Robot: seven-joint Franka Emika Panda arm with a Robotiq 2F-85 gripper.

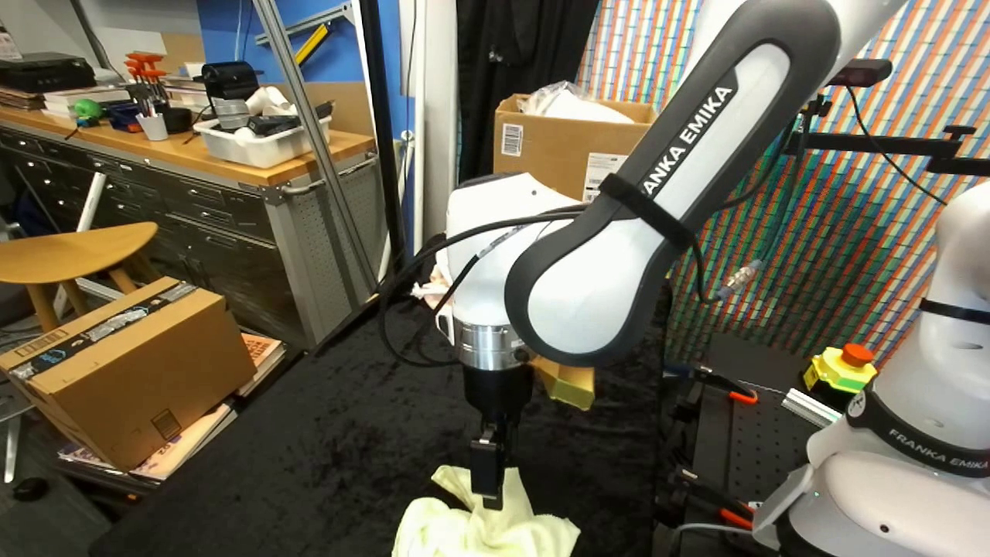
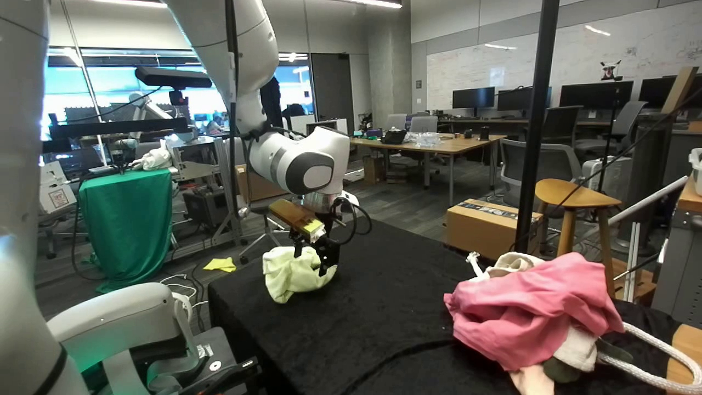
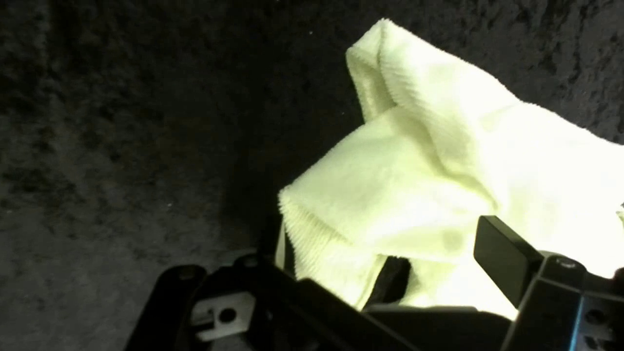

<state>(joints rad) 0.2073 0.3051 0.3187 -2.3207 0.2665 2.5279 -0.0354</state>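
Gripper spread wide, gripping nothing; pale yellow-green towel sits between and below its fingers, contact unclear. Towel lies crumpled on the black-draped table, near its left edge in an exterior view. There, pink fabric is heaped near right; cardboard box stands beyond.

Crumpled, fuzzy pale yellow-green cloth, partly glaring white in the wrist view; two-fingered black gripper; velvety table cover in mottled black; bunched soft pink fabric; upright backdrop sheet striped in orange, white and green.
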